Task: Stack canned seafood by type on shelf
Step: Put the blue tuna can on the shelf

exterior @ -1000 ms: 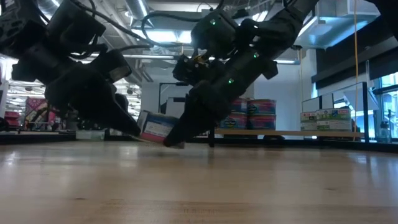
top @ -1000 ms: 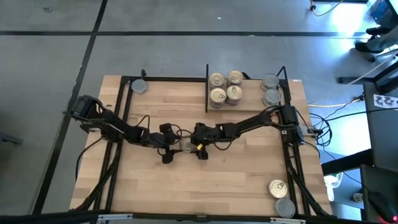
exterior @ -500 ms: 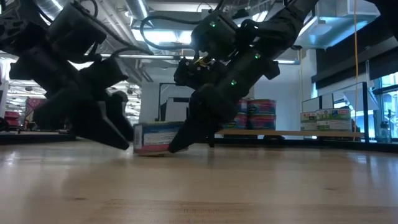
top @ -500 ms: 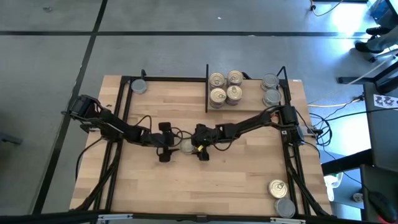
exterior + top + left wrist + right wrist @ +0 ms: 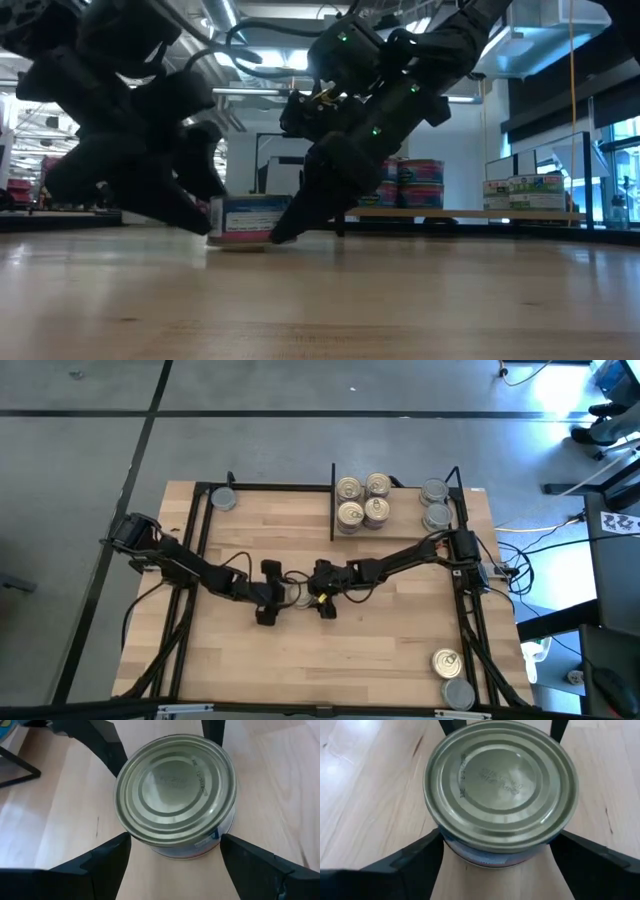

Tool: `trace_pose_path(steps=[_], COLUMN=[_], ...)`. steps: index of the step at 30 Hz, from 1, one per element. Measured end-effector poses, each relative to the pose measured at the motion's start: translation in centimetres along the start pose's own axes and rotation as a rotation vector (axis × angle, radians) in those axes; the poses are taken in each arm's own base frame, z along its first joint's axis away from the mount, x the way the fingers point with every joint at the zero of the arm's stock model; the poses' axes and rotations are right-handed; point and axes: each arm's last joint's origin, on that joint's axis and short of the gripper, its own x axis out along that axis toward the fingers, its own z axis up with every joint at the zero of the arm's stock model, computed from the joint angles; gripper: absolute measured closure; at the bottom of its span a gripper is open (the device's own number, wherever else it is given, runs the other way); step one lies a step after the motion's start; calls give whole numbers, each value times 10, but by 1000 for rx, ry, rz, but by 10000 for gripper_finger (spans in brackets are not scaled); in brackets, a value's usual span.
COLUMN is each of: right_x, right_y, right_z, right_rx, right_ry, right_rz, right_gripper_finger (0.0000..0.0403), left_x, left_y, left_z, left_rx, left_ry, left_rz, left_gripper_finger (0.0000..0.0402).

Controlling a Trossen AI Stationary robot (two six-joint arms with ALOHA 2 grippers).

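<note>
Midway across the tabletop, well short of the shelf, I have one plain grey-lidded tin standing flat on the wood with both arms converged on it. My left gripper comes in from one side and my right gripper from the other, and both have their fingers spread wide with the tin's round wall between them; from the wrist views I cannot confirm that either pair is actually pressing on it. I judge this tin to be rigid and fairly dense for its size, so it will not deform under a firm squeeze. The bare metal lid with its concentric ribs looks slick, and the paper-labelled side wall is curved, so a pinch off the diameter could squirt it sideways. I would take it across the full width of the side wall, low enough that the fingertips sit under the rolled rim, and with one gripper only. On the shelf, gold pull-tab tins cluster just right of the black divider, grey-lidded ones sit near the far-right corner, and a lone tin rests off it, at the far-left corner of the tabletop.
</note>
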Motion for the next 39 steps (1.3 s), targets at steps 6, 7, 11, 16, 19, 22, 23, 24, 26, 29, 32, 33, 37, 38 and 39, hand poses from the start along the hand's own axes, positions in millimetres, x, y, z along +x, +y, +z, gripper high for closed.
trace_pose_path(steps=[6, 7, 11, 16, 19, 22, 23, 24, 26, 29, 32, 33, 37, 38, 39], right_x=[0, 0, 0, -3, -6, -9, -11, -12, -15, -21, -26, -27, -28, -28, -28], right_y=[0, 0, 0, -1, -1, -1, -1, -1, -1, -1, -1, -1, -2, -2, -2], right_z=[0, 0, 2, 12, 21, 28, 31, 33, 39, 47, 54, 56, 57, 57, 57], right_rx=[1, 2, 14, 41, 58, 74, 82, 89, 96, 98, 98, 98, 91, 91, 92], right_ry=[-3, -3, 2, 43, 85, 116, 126, 136, 160, 198, 229, 234, 238, 240, 243], right_rz=[-8, -8, -8, -7, -7, -9, -9, -10, -11, -12, -13, -13, -20, -21, -21], right_gripper_finger=[58, 59, 60, 61, 61, 61, 61, 61, 61, 61, 62, 62, 62, 62, 62], left_x=[-1, -1, 0, 0, 0, 0, 0, 0, 0, 0, 0, 0, 0, -1, -3], left_y=[-1, -1, -1, -1, -1, -1, -1, -1, -1, -1, -1, -1, -1, -1, -1], left_z=[3, 3, 3, 3, 3, 3, 3, 3, 4, 4, 5, 5, 5, 5, 4], left_rx=[8, 6, -16, -26, -41, -46, -47, -48, -53, -59, -65, -67, -78, -79, -87], left_ry=[14, 14, 14, 16, 15, 14, 12, 10, 9, 3, 1, 1, 2, 7, 20], left_rz=[10, 10, 10, 10, 11, 12, 12, 12, 14, 15, 14, 14, 9, 8, 7], left_gripper_finger=[98, 98, 98, 98, 98, 98, 98, 98, 98, 98, 98, 98, 98, 98, 98])
